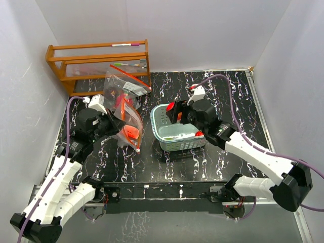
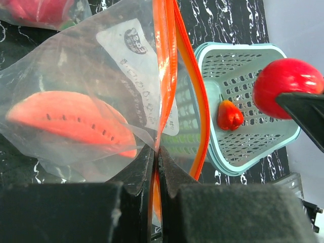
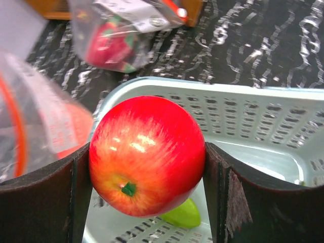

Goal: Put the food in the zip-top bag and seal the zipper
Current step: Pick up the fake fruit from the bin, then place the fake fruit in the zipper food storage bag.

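Note:
My left gripper [image 2: 158, 152] is shut on the red-orange zipper strip [image 2: 164, 61] of the clear zip-top bag [image 1: 129, 121] and holds its mouth up facing the basket. A red watermelon slice [image 2: 71, 121] lies inside this bag. My right gripper [image 3: 147, 167] is shut on a red apple [image 3: 147, 152] and holds it above the left end of the teal basket [image 1: 161, 132], just right of the bag; the apple also shows in the top view [image 1: 171, 107]. A red pepper [image 2: 229, 114] and a green piece [image 3: 185, 215] lie in the basket.
A second clear bag [image 1: 124, 87] with red food inside lies behind the held bag. A wooden rack [image 1: 98, 63] stands at the back left against the wall. White walls close in the black marbled table.

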`<move>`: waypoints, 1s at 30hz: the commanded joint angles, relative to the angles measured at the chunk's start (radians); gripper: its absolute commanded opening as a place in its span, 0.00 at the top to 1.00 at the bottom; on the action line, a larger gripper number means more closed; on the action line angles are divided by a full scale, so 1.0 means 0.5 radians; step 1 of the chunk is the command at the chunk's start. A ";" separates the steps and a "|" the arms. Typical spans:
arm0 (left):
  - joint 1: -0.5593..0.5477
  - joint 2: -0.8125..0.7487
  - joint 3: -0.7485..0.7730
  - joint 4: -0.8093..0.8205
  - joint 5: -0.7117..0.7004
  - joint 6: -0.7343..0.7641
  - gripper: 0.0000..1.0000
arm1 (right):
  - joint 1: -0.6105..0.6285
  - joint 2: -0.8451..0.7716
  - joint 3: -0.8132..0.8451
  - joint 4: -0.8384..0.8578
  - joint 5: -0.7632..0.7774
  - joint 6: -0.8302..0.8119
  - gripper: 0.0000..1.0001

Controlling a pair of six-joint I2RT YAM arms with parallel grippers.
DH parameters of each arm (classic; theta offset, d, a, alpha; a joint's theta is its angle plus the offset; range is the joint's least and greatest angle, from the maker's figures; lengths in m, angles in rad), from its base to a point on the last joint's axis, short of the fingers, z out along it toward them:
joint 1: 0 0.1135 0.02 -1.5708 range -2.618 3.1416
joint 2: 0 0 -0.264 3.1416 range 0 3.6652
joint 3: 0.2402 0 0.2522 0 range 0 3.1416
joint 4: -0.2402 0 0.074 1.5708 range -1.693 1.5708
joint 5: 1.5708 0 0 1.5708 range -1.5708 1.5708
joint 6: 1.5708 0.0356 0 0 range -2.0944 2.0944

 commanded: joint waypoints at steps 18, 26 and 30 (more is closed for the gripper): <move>-0.009 0.009 -0.032 0.104 0.171 -0.066 1.00 | 0.408 0.351 0.336 0.681 -0.772 0.018 0.65; -0.009 -0.032 -0.013 0.115 0.289 -0.132 1.00 | 0.418 0.605 0.489 0.633 -0.548 0.049 0.65; -0.011 -0.062 0.022 0.088 0.316 -0.139 1.00 | 0.429 0.688 0.567 0.499 -0.314 0.054 0.60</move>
